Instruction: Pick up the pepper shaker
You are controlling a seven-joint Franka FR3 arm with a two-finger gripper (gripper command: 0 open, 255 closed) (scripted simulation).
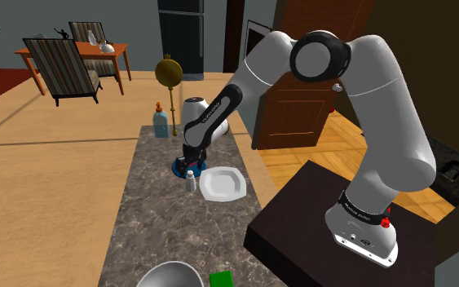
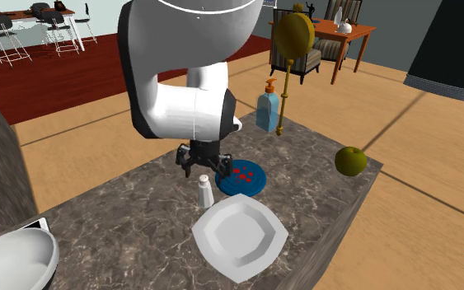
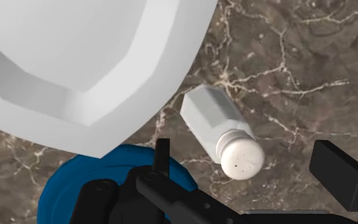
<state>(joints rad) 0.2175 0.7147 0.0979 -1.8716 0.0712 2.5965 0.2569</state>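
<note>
The hand (image 3: 243, 153) hangs just above the pepper shaker (image 3: 220, 135). Its two fingers stand apart, and the shaker's holed cap sits in the gap, touched by neither. The shaker stands upright on the bench (image 2: 123, 214), close beside a corner of the white plate (image 2: 240, 235) and the blue dish (image 2: 242, 176).

That crowding looks like the main hazard. If the hand comes down a little off line, one finger could land on the plate's rim or the dish's edge and stop short of a proper grip. The shaker looks tall and slim. If one finger reaches it before the other, it would likely tip over, perhaps against the plate, and roll. Closing too high, on the rounded cap alone, risks it squirting out, since the smooth faceted sides below give a surer hold.

Farther along the bench, the blue bottle (image 2: 267, 109) and the green apple (image 2: 351, 161) stand well apart from all this. They seem to be in danger only from a wide swing after lifting.
</note>
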